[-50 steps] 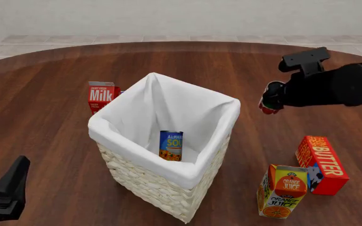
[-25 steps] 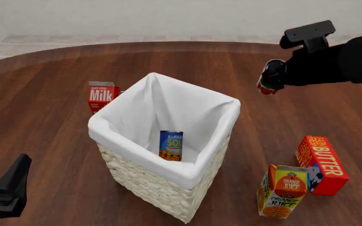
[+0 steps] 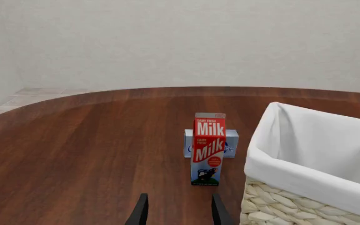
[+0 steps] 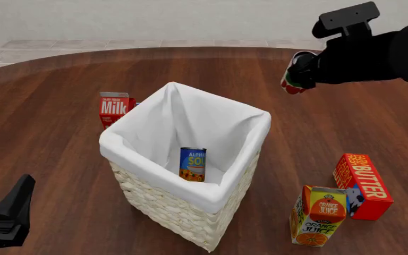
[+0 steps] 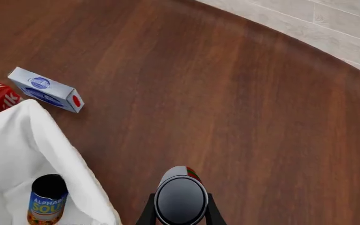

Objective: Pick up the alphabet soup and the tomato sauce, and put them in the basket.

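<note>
Compared with the pictures from a moment ago, the right gripper (image 4: 297, 75) is now higher and a little nearer to the basket (image 4: 163, 207), and the tomato sauce (image 4: 294, 78) has gone up with it — the can hangs in the air, pinched between the two fingers, above the table and beyond the basket's far right corner. In the right wrist view the silver top of the can sits tightly between the fingers (image 5: 210, 212). The alphabet soup (image 4: 192, 164) stands upright inside the basket, on the cloth lining, as before. The left gripper (image 3: 177, 213) waits low near the basket, its fingers spread with nothing between them, facing the milk carton (image 3: 208, 149). So one can is done, and the second one seems to be in transport toward the basket.
</note>
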`<state>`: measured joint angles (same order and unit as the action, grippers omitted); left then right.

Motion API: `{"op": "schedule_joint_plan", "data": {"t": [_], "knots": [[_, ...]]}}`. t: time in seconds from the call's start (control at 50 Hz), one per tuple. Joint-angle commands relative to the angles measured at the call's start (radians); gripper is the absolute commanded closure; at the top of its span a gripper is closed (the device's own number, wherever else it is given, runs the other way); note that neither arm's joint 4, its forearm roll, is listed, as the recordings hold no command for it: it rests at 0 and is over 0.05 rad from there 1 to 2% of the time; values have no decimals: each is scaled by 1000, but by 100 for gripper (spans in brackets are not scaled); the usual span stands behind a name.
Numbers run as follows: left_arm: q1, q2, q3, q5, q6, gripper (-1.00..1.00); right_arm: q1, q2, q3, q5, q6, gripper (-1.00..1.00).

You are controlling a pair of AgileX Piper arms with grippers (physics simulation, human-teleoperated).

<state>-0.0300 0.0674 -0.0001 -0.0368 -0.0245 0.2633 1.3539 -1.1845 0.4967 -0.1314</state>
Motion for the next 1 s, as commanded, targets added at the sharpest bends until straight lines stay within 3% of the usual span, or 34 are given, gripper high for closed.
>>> {"op": "schedule_joint_plan", "data": {"t": [0.02, 0.22, 1.0], "knots": [[1, 12, 0, -13, -1, -100, 45, -25, -34, 23, 18, 100], [3, 33, 0, -36, -3, -100, 89, -37, -66, 45, 12, 100], [7, -50, 0, 44, -12, -100, 276, -40, -100, 68, 16, 100]]}}
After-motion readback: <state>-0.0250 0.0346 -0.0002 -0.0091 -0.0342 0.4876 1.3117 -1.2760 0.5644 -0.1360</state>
